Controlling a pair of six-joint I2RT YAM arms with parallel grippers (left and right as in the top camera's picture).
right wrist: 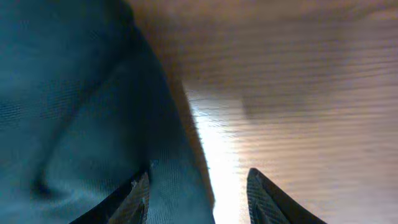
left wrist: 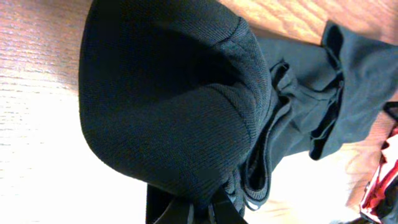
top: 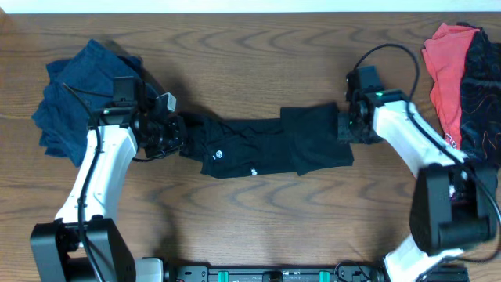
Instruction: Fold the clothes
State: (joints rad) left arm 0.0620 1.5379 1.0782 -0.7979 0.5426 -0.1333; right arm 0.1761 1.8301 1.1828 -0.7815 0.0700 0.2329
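Left gripper (top: 176, 133): jaws clamped tight on a bunched end of the black shirt (left wrist: 174, 106), with cloth heaped right over the fingers. Right gripper (right wrist: 199, 186): fingers stand apart and nothing is pinched. The shirt's edge lies against one finger and partway into the gap, and bare table (right wrist: 298, 93) shows across the rest. Overhead, the shirt runs as a long band across the middle of the table, long axis left to right, between the two grippers. Its left end is in my left hold; its right end is at my right fingertips. So the cloth lies inward from each hand, toward the other. The right hem is the loose end and is nearest my right arm. My judgement: that hand must close on the hem before either end gets carried over. Farther off, a navy garment (top: 78, 94) is heaped beyond my left arm. A red garment (top: 446, 70) and a black garment with red print (top: 479, 86) are piled at the far right, well apart from the shirt.
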